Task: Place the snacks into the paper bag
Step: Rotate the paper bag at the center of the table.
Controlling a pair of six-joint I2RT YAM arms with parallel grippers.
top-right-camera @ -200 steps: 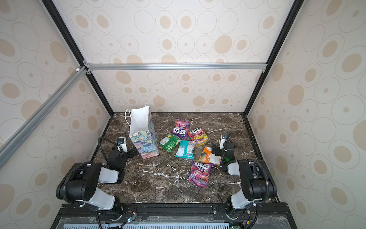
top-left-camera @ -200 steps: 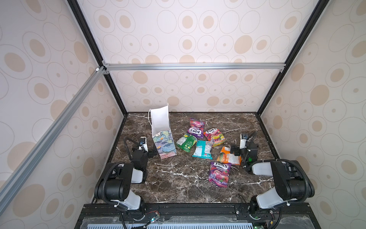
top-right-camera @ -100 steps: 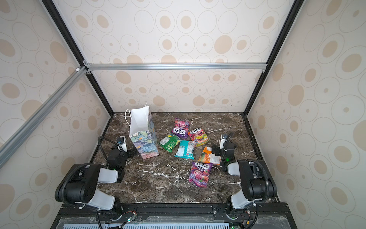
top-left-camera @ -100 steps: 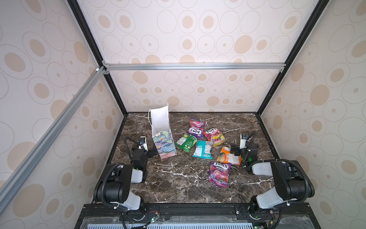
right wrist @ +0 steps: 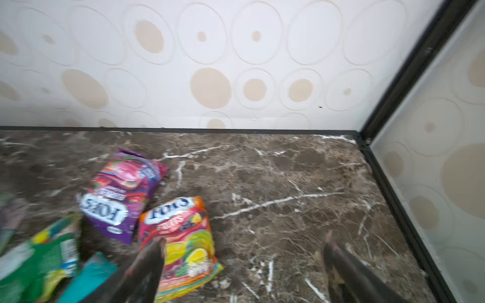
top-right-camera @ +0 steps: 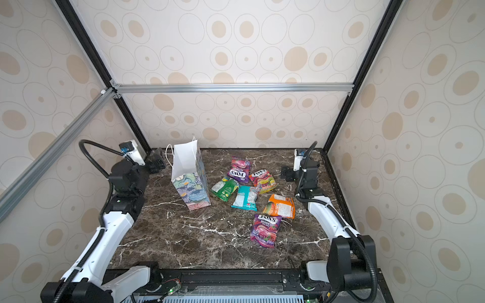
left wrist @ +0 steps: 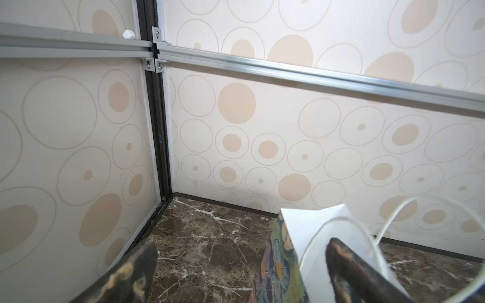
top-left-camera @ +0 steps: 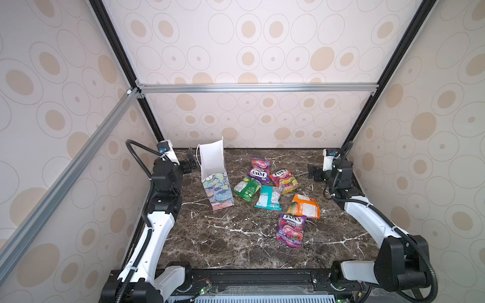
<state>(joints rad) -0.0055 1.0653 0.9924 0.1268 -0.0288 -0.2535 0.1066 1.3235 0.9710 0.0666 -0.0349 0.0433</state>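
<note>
A lab-style robot test cell: a marble-look tabletop (top-left-camera: 236,249) walled behind and at both sides by circle-print panels (top-left-camera: 262,52) on aluminium rails (top-left-camera: 257,88), 2 robot arms (top-left-camera: 154,230) mounted at its near edge.

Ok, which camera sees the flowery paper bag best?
Both top views show the paper bag whole and standing, with its white inside and flowery front. The left wrist view catches only its upper part and a cord handle, close up. The right wrist view shows no clear part of it.

green pouch (right wrist: 47,258): blurred, cut by frame edge
teal pouch (right wrist: 89,272): blurred, mostly cut off
bag (left wrist: 278,262): base off frame
</note>
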